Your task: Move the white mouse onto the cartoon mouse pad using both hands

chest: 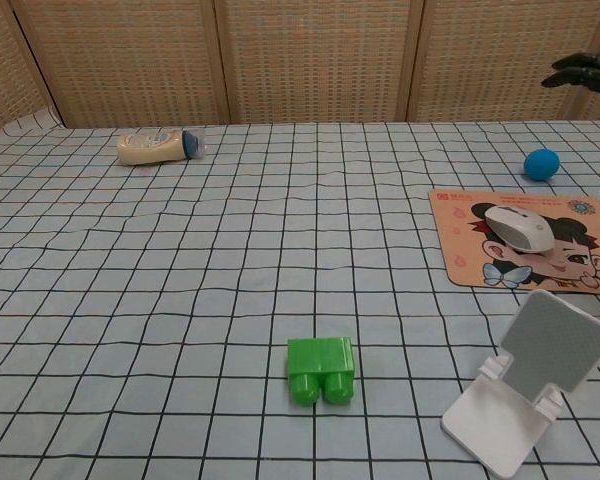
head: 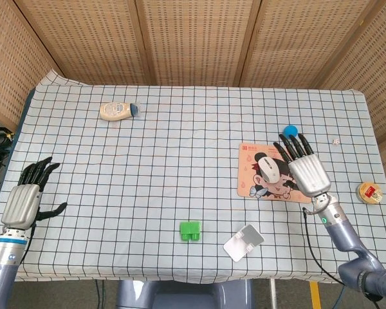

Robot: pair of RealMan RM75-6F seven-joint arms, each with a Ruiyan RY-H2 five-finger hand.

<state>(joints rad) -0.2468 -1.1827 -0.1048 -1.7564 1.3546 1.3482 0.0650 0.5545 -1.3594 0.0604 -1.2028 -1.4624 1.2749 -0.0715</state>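
The white mouse [head: 267, 169] [chest: 519, 228] lies on the cartoon mouse pad [head: 251, 180] [chest: 458, 240], near its middle, with nothing touching it. My right hand [head: 305, 167] hovers just right of the mouse, lifted off the pad, fingers spread and empty; in the chest view only its dark fingertips [chest: 580, 70] show at the top right corner. My left hand [head: 26, 199] stays far off at the table's left edge, fingers apart, holding nothing.
A blue ball [head: 290, 131] [chest: 541, 164] lies just behind the pad. A white phone stand [head: 244, 242] [chest: 528, 394] and a green block [head: 190, 231] [chest: 321, 369] sit near the front edge. A squeeze bottle [head: 118, 111] lies at the back left, a small tin [head: 369, 192] at the right.
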